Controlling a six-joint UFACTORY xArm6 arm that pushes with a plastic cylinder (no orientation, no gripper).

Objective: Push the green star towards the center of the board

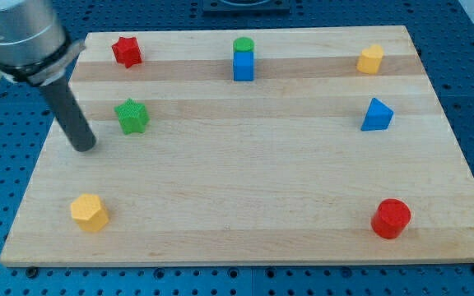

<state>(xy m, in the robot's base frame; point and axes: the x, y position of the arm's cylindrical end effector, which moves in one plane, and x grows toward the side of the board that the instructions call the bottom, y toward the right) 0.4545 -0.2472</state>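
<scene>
Camera view of a wooden tabletop carrying eight coloured blocks, with one arm entering at the view's upper left. The arm carries no claw, so no open or closed state applies; it ends in a straight dark rod whose lower end, my tip, rests on the wood.

All positions below are given relative to the green star, the task's block, which sits in the left part of the tabletop, above its mid-height and well to the view's left of its centre.

- My tip: near the green star, to the view's left and slightly below, with a strip of bare wood between them; no contact is visible.
- Red star: straight towards the view's top, close to the far edge.
- Yellow hexagonal block: towards the view's bottom and slightly left, near the lower left corner.
- Blue cube: to the view's right and higher up.
- Green cylinder: likewise right and higher, directly behind the blue cube and seemingly touching it.
- Yellow block of roughly pentagonal outline: far right, towards the top.
- Blue triangular block: far right, at about the same height.
- Red cylinder: far right and towards the bottom, near the lower right corner.
</scene>
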